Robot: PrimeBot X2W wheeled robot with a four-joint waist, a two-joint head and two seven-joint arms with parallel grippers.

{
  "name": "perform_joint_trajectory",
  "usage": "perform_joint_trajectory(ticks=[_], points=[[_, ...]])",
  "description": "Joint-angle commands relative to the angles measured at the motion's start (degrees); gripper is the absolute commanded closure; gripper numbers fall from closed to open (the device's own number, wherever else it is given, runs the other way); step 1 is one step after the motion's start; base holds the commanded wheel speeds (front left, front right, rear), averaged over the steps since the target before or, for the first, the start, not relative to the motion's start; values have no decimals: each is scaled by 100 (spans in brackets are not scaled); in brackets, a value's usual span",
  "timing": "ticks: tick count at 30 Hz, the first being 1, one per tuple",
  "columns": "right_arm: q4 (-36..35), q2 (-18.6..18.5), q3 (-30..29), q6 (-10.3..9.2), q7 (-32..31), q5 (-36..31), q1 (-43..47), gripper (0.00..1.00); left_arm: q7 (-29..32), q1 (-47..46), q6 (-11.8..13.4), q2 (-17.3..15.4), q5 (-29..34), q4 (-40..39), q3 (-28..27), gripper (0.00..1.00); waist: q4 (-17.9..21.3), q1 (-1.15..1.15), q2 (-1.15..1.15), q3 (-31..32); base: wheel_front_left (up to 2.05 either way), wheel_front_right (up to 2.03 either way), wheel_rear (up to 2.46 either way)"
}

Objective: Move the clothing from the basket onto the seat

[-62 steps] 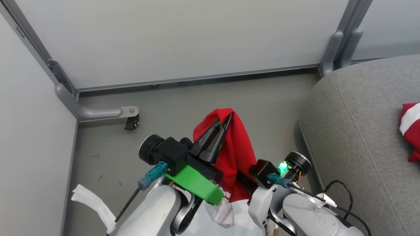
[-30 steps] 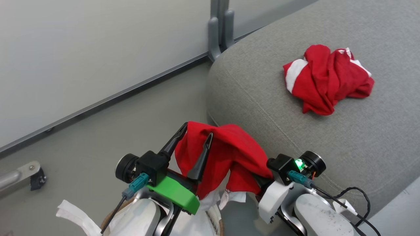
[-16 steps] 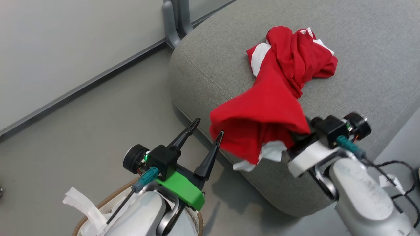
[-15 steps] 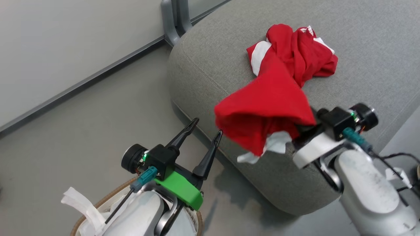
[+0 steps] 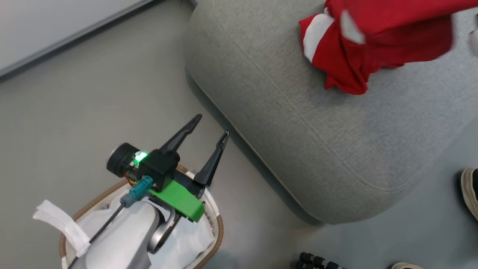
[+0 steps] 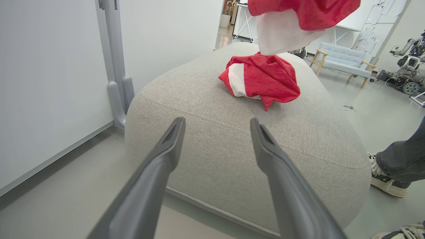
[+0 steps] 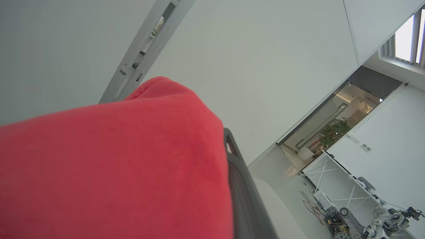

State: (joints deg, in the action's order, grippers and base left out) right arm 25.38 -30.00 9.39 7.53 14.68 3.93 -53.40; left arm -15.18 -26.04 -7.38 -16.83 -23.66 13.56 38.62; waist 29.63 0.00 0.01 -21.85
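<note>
— While the left pincer (image 5: 211, 126) hangs over the floor (image 5: 93, 93), how do its fingers stand?

— Spread wide, nothing between them. Its base sits over the far rim of the basket (image 5: 220, 229), whose white liner (image 5: 190, 239) shows beneath the arm.

— And the right pincer (image 7: 217, 132)?

— Closed on a red garment (image 7: 116, 166): one dark finger (image 7: 240, 186) shows beside the cloth, the other lies under it. From the left wrist, that garment is seen in the air, a white piece at its lower edge, clear of the seat (image 6: 215, 149).

— Anything on the seat itself?

— A striped garment (image 6: 265, 78), bunched, red with a white band, resting on the far part of the cushion, below the lifted one.

— Surroundings?

— Basket on the floor left of the seat's near corner, not touching it. A person's shoe (image 6: 386, 182) stands on the floor right of the seat, close to it.
</note>
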Motion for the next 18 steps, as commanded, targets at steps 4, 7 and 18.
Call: perform_joint_trajectory(ticks=[4, 7, 18], points=[[446, -128, -485, -7, -81, -175, -345, 100, 6, -310, -20, -228, -26, -72, 56, 0, -672, 0, -1, -872, 0, 0, 0], [640, -89, -790, -8, -162, -381, -423, 100, 6, -374, -20, -308, -51, -103, 85, 0, -857, 0, -1, -1131, 0, 0, 0], [1663, 697, -2253, -8, -67, -1253, 250, 100, 6, -504, -20, -440, -125, -89, 88, 0, -1149, 0, -1, -1576, 0, 0, 0]])
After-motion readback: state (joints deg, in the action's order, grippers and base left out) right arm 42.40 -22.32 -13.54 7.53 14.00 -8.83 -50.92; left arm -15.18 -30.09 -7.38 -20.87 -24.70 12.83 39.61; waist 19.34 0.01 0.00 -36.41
